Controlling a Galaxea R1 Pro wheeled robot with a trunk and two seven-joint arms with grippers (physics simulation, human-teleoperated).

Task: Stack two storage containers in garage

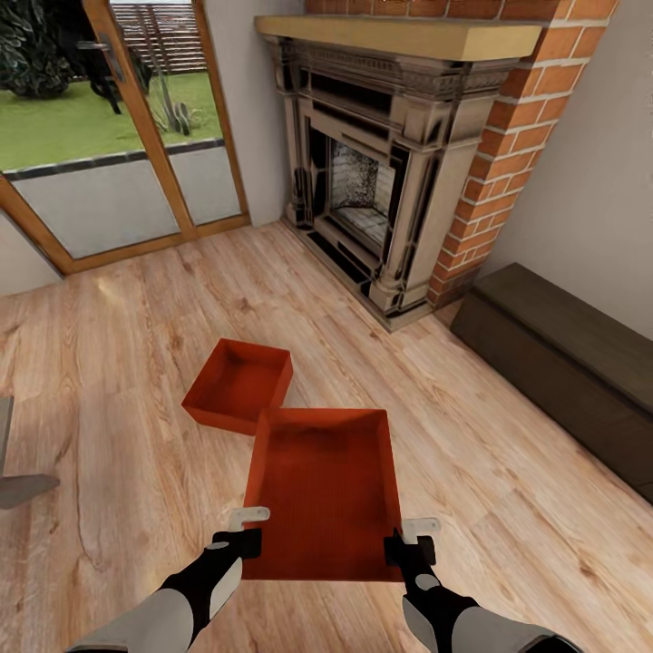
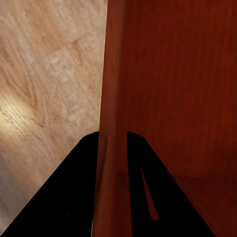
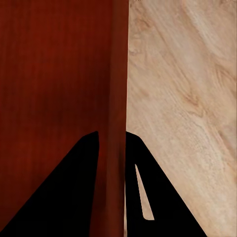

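Note:
A red-orange storage container (image 1: 326, 490) is held up in front of me over the living room's wood-plank floor. My left gripper (image 1: 252, 526) is shut on its left wall (image 2: 114, 98) near the close corner. My right gripper (image 1: 413, 535) is shut on its right wall (image 3: 117, 98) near the other close corner. In each wrist view a dark finger stands on either side of the thin red wall. The second storage container (image 1: 238, 384) lies on the wood floor just beyond the held one, to its left, partly overlapped by it in the head view.
An ornate dark fireplace (image 1: 381, 172) with a red-brick chimney (image 1: 508, 136) stands ahead. A dark brown low bench (image 1: 571, 363) runs along the right wall. Wood-framed glass doors (image 1: 118, 136) are at the back left. A grey object (image 1: 14, 472) sits at the left edge.

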